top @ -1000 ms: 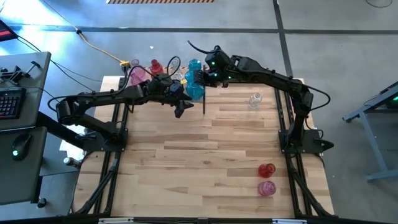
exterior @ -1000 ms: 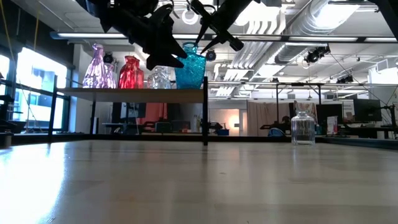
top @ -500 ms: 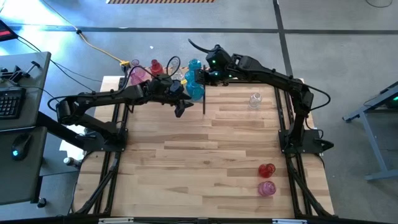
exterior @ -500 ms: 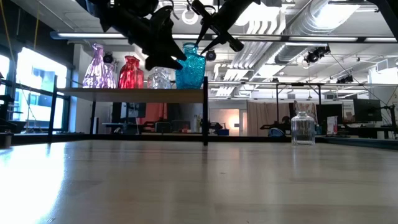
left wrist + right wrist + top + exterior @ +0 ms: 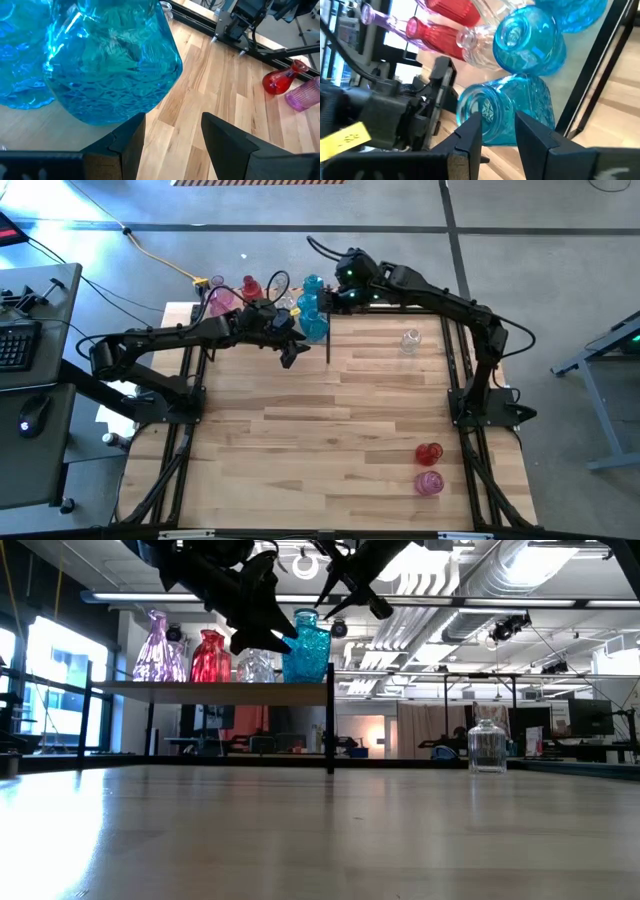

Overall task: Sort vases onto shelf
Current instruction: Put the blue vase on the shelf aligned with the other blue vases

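1. The light wood shelf on a black metal frame (image 5: 215, 686) stands at the far left part of the plank-striped wooden tabletop (image 5: 330, 440), and a row of vases stands on it.
2. From left to right in the low view, the row runs: a tall pink translucent glass vase (image 5: 156, 647), a red translucent glass vase (image 5: 210, 657), a clear faceted glass vase (image 5: 257, 666) and a teal-blue faceted glass vase (image 5: 306, 649) at the shelf's right end.
3. The left gripper (image 5: 290, 352) hovers just beside the teal-blue vase, on its near side; its fingers (image 5: 125, 142) stand apart and hold nothing.
4. The right gripper (image 5: 325, 302) hangs just above the blue vases on the shelf; its fingers (image 5: 470, 135) are spread and empty over a vase's open mouth.
5. A second teal-blue round glass vase (image 5: 530, 42) stands just behind the first.
6. A small clear glass vase (image 5: 410, 341) stands alone on the tabletop, well right of the shelf.
7. A red round glass vase (image 5: 429, 454) and a pink ribbed glass vase (image 5: 429, 482) lie side by side near the table's right front.
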Tool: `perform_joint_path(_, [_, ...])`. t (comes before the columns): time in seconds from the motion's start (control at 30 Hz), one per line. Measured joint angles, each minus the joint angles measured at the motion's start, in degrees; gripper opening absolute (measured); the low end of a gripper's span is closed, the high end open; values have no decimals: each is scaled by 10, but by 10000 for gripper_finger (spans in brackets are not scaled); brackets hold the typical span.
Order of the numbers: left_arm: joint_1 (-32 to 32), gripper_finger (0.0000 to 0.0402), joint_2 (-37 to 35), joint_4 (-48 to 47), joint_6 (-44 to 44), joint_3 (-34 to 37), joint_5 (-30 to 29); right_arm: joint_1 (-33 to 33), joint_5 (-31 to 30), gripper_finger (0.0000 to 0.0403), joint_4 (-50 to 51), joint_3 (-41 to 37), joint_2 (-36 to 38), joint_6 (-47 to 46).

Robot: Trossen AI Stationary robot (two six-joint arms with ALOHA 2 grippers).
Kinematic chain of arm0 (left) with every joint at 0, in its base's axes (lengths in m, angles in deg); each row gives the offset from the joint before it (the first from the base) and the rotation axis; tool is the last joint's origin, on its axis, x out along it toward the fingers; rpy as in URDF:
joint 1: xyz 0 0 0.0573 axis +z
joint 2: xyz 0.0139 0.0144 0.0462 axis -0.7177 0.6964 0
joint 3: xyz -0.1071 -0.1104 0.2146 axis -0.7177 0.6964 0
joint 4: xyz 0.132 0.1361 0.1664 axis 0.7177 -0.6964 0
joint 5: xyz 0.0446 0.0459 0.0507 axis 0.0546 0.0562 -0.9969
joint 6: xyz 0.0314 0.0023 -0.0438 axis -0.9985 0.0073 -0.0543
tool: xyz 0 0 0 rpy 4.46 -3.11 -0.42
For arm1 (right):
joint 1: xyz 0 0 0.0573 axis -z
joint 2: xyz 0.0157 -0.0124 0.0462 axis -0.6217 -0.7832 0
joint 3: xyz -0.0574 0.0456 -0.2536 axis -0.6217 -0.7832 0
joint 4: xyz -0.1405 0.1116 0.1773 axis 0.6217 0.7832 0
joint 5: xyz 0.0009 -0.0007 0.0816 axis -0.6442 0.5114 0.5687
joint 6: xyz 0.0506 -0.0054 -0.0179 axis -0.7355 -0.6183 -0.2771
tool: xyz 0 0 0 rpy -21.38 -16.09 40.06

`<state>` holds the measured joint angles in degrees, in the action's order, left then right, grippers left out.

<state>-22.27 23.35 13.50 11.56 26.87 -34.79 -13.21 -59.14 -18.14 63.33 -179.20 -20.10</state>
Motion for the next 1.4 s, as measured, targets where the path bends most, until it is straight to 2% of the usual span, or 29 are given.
perform_joint_path(0.17, [0,186,0,1,0,0,1,3,0,94,7,0,14,14])
perform_joint_path(0.33, [0,186,0,9,0,0,0,0,-5,94,69,0,16,33])
perform_joint_path(0.7, [-1,186,0,13,5,0,-5,-32,-124,94,89,-3,1,62])
perform_joint_path(0.83, [-2,186,-5,-9,6,1,9,-39,-141,94,92,-3,-15,64])
perform_joint_path(1.17, [0,186,-65,-55,-7,1,32,-40,-163,94,100,-4,-28,64])
perform_joint_path(1.4, [1,186,-58,-57,-25,0,4,-52,-162,94,99,-4,-28,49])
